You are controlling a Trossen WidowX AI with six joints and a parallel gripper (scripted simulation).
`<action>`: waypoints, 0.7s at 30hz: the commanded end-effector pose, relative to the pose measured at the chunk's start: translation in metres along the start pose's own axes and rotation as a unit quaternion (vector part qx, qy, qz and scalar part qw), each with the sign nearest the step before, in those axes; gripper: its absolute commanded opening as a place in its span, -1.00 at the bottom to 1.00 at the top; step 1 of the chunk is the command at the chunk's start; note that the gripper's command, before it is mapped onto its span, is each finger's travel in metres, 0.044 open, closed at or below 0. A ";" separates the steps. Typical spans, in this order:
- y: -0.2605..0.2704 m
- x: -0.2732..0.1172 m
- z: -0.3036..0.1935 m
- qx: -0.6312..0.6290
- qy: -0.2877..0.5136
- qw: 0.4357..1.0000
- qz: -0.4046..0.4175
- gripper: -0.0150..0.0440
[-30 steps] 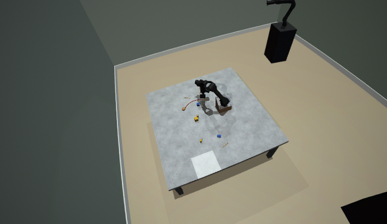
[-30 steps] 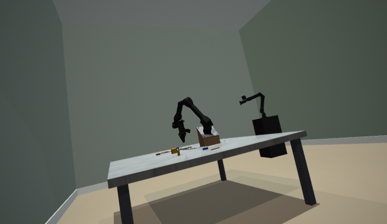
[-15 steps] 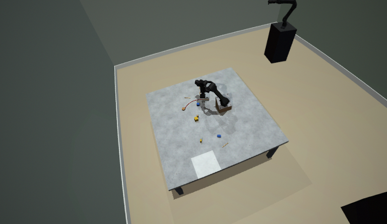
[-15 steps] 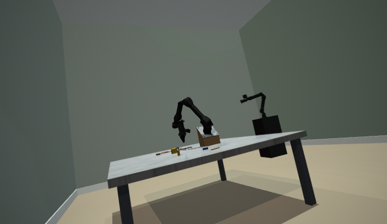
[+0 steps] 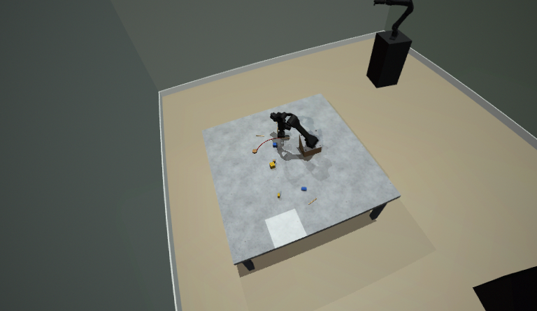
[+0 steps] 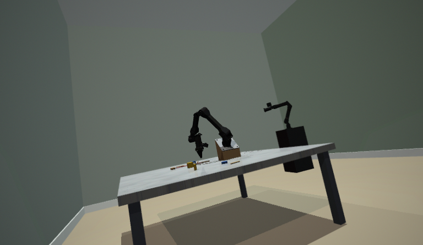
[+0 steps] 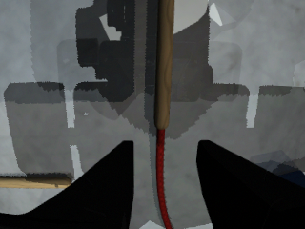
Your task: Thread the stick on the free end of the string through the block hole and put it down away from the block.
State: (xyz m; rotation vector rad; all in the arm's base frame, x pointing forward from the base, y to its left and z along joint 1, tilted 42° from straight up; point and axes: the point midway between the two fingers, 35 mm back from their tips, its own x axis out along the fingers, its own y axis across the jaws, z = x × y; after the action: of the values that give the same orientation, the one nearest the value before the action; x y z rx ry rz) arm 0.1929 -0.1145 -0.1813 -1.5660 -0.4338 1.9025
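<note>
In the top view, on the table [image 5: 348, 173] [image 6: 149, 186], the button [image 5: 254, 151] [image 6: 172, 168] is lying left of and behind the cube [image 5: 272, 165] [image 6: 189, 165], the string [image 5: 265, 141] [image 7: 162, 181] curving behind the cube to its stick [image 5: 285, 138] [image 7: 165, 62]; another stick [image 5: 259, 135] [image 7: 35, 182] is lying farther behind, leftward; the base [image 5: 313, 152] [image 6: 231, 154] is standing to the cube's right, and a third stick [image 5: 312, 201] [image 6: 235, 162] is lying before it, rightward

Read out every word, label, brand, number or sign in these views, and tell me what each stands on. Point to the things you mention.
No text can be read in any view: none on the black robot arm [image 5: 303, 129] [image 6: 213, 120] or the grey stone-look table [image 5: 249, 220] [image 6: 146, 181]. Any tiny markings would be too small to make out.
</note>
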 end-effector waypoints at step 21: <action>-0.002 0.040 0.002 0.002 0.001 1.000 -0.003 -0.07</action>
State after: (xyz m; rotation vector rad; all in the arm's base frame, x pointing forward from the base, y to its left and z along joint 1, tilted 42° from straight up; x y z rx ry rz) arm 0.1891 -0.0915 -0.2066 -1.5656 -0.4354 1.9016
